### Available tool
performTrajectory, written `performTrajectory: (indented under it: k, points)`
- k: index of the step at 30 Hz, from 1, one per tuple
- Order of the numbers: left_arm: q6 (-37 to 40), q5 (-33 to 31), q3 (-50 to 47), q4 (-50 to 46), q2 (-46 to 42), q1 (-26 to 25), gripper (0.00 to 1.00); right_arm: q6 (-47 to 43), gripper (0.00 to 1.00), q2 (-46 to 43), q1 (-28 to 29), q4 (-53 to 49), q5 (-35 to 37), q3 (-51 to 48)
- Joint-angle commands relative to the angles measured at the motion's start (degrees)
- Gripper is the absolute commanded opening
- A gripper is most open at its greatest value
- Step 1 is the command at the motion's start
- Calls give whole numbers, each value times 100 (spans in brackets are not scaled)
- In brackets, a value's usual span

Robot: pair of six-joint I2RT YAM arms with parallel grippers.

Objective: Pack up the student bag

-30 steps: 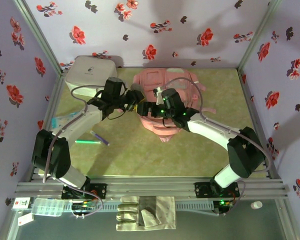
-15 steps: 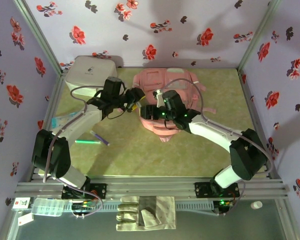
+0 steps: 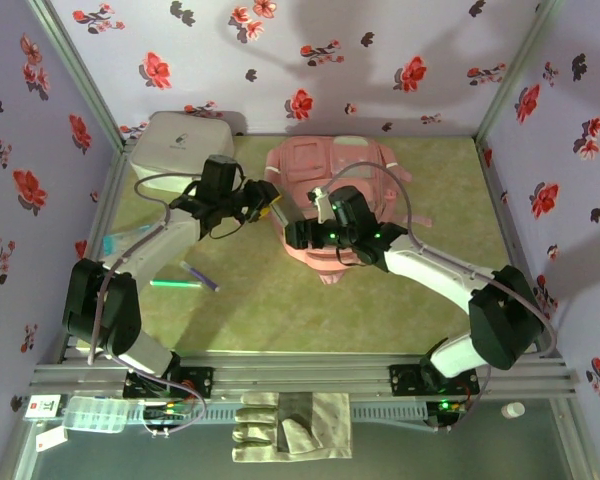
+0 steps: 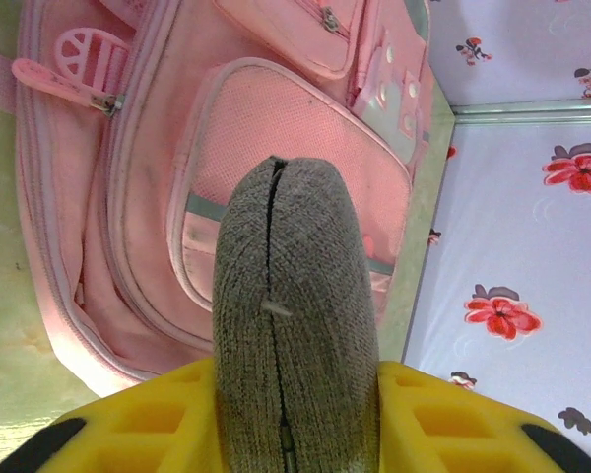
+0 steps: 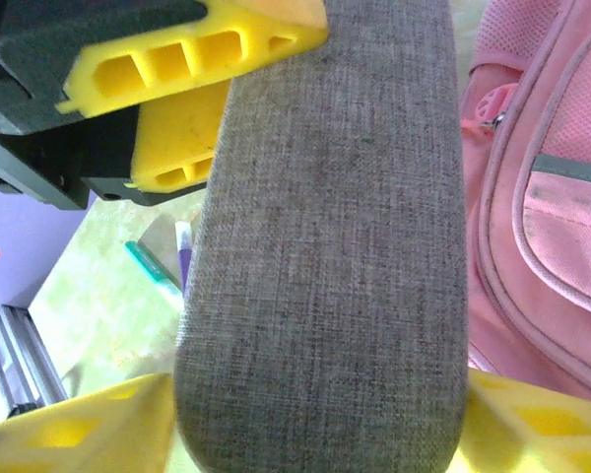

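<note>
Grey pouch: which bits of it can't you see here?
Left wrist view: grey pouch seen end-on, its length hidden, its bottom cut off by the edge.
Right wrist view: both its ends run past the edges.
Top view: left gripper and right gripper cover most of it.

Grey fabric pouch [image 4: 295,325]: lodged between the fingers of the left claw [image 3: 272,208]. White-grey zip case [image 3: 180,145]: left of that claw, toward the back wall. Green pen [image 3: 173,284] and purple pen [image 3: 198,275]: left of the claw, nearer the arm bases, lying close together.
</note>
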Motion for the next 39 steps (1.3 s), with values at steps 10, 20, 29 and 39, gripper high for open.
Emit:
performTrajectory:
  k: [10, 20, 29, 39]
  points:
    - [106, -47, -36, 55, -96, -77, 29, 322, 81, 626, 12, 157, 562, 699]
    - [457, -168, -36, -16, -201, -15, 65, 501, 63, 387, -65, 323, 766, 442]
    - [3239, -828, 485, -673, -40, -199, 100, 464, 62, -918, -700, -465, 1564, -504]
    - [6625, -1906, 1470, -1062, 951, -1346, 100, 640, 61, -2175, -1721, -1807, 2757, -970]
